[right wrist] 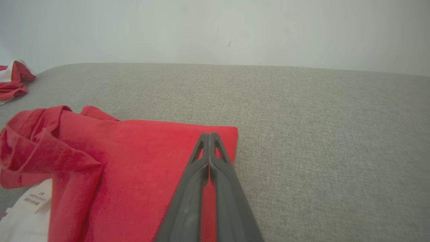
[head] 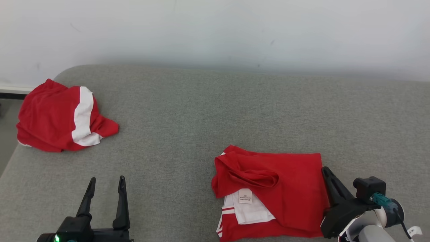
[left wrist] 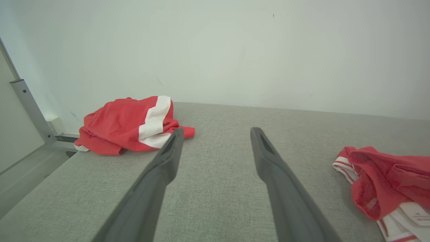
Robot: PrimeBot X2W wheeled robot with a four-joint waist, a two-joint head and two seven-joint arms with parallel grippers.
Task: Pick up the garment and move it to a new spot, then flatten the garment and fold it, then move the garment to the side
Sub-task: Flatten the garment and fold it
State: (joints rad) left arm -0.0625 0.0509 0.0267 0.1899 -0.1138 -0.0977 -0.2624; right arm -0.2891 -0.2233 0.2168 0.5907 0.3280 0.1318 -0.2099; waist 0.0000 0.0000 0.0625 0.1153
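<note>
Here garment [head: 295, 188] lies collar leftward; right gripper [right wrist: 209, 135] closed, empty, at its edge, left gripper [head: 106, 179] spread

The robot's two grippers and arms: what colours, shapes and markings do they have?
The left gripper and the right gripper each have two long, dark grey fingers tapering to slotted tips, on a black base. The left base carries a green light. Behind the right one sit a teal connector, a pale forearm and a white tag.

A grey fabric-covered worktop [head: 201, 111] carries a folded red garment [head: 289, 188] at its front right. A crumpled red-and-white garment [head: 57, 117] lies at its left edge, well apart.
</note>
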